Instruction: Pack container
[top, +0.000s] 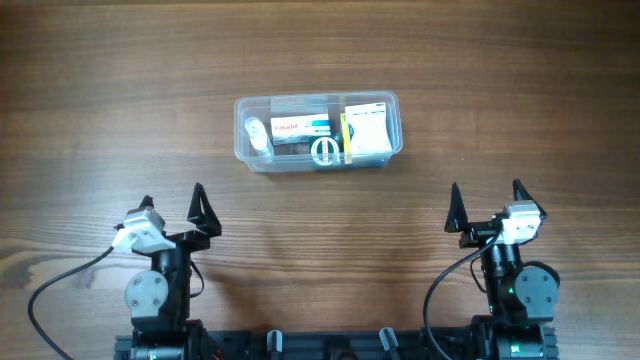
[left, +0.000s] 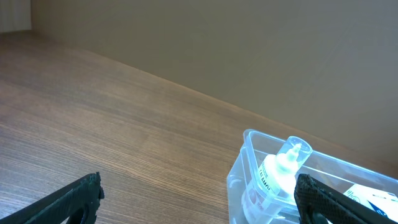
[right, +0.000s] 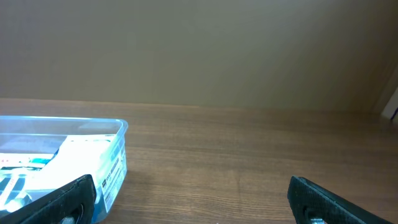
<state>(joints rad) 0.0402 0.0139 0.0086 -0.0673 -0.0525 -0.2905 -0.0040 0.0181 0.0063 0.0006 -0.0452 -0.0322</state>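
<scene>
The clear plastic container sits at the table's middle back. It holds a small white dropper bottle at its left end, a white box with red print, a round white ring-shaped item and a white and yellow box at its right end. My left gripper is open and empty, near the front left, well short of the container. My right gripper is open and empty at the front right. The left wrist view shows the container's left end with the bottle. The right wrist view shows its right end.
Bare wooden table all round the container. A black cable runs from the left arm's base, another curves by the right arm. A plain wall stands behind the table.
</scene>
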